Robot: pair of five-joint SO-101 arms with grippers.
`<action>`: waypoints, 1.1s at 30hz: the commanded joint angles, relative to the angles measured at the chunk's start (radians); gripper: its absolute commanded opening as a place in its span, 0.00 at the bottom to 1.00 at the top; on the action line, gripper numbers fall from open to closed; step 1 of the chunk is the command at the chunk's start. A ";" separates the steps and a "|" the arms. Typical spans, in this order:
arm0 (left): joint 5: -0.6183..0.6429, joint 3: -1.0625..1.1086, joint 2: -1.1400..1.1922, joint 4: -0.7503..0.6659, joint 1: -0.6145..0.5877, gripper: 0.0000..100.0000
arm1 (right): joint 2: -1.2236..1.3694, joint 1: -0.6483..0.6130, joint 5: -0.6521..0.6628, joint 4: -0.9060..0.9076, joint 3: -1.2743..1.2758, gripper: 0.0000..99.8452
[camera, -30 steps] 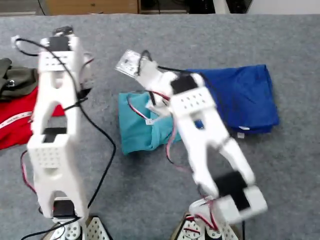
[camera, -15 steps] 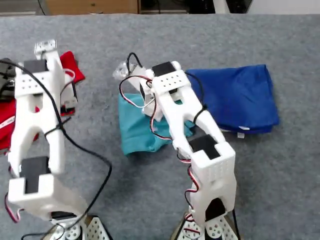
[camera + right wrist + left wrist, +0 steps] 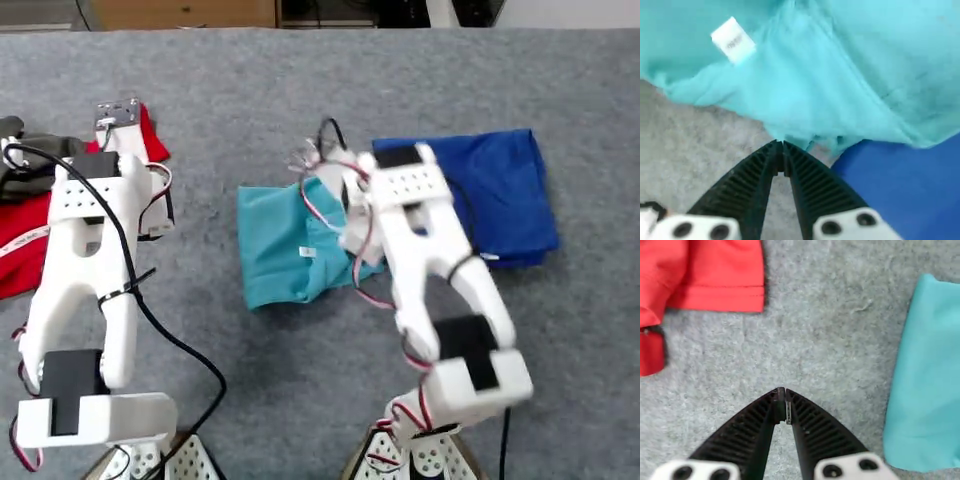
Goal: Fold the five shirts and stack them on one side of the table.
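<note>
High view, blue shirt [image 3: 500,195] lying crosswise

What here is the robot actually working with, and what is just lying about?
Part of the job:
- teal shirt
- blue shirt
- red shirt
- dark shirt at the table's edge
- left gripper and right gripper, both shut

Just there:
- grey table under everything
- wooden furniture behind the table
</note>
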 commanded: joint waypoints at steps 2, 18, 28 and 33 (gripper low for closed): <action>0.003 -0.002 -0.042 -0.006 0.051 0.02 | -0.156 -0.030 -0.089 -0.057 -0.028 0.00; 0.037 0.187 -0.208 0.021 0.110 0.02 | 0.509 -0.166 -0.307 -0.009 -0.607 0.00; 0.037 0.400 -0.420 -0.103 0.112 0.02 | 0.361 -0.130 -0.189 0.250 -0.654 0.00; 0.037 0.397 -0.418 -0.104 0.112 0.02 | 0.254 -0.033 -0.087 0.232 -0.467 0.00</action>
